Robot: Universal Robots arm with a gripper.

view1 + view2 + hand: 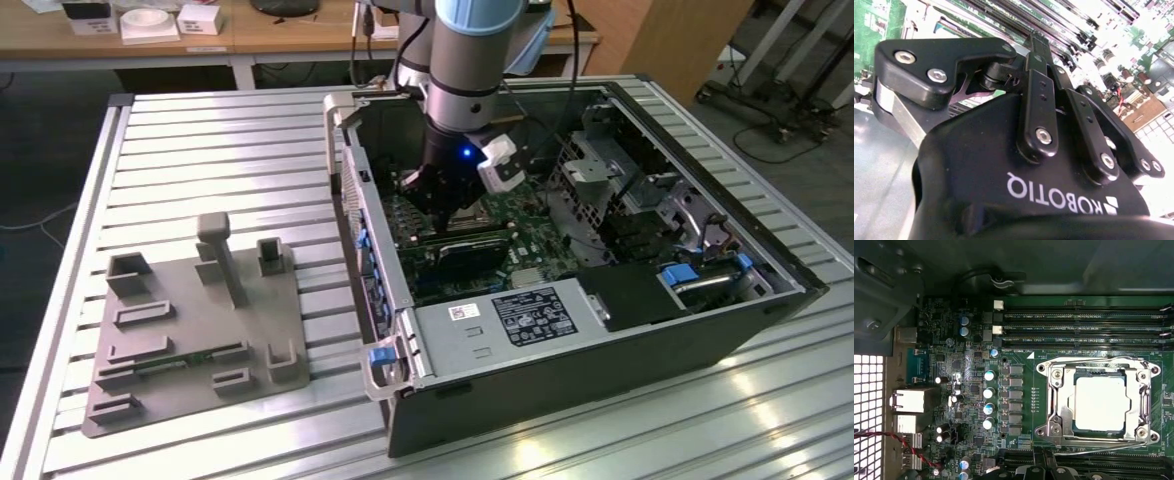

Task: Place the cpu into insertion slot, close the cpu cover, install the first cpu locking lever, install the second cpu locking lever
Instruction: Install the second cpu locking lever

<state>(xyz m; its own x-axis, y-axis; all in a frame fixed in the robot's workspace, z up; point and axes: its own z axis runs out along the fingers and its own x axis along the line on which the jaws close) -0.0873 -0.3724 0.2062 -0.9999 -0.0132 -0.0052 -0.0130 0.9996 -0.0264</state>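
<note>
Two levers are looking latched over the cpu cover (1099, 405); we're guessing our hand (1036, 45), which is shut, is risking snagging them while hovering close.

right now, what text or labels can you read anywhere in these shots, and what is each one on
White maker's lettering on the black gripper housing: a brand mark, left unquoted.
Dark printed label on the grey metal power supply: too small to read.
Small white sticker beside it: too small.
White print on the green motherboard by the long black memory slots: too blurred.
</note>
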